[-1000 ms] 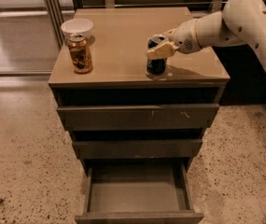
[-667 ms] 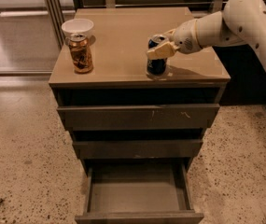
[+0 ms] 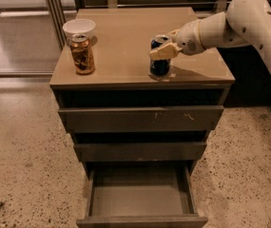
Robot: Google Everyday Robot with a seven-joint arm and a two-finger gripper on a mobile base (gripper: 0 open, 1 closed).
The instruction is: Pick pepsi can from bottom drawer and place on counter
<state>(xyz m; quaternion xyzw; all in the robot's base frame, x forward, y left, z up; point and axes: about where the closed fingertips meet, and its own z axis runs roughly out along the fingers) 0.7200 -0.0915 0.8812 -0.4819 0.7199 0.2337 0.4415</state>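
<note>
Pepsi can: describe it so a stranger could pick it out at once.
Look at the tan counter topping the drawer cabinet. On its right front part stands the pepsi can, with the gripper at its top. It is dark blue, unlike the brown-gold can beside the white bowl at the left.

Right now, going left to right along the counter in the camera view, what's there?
Brown can → pepsi can → arm. The gripper is at the pepsi can's top; the bowl overlaps the brown can.
</note>
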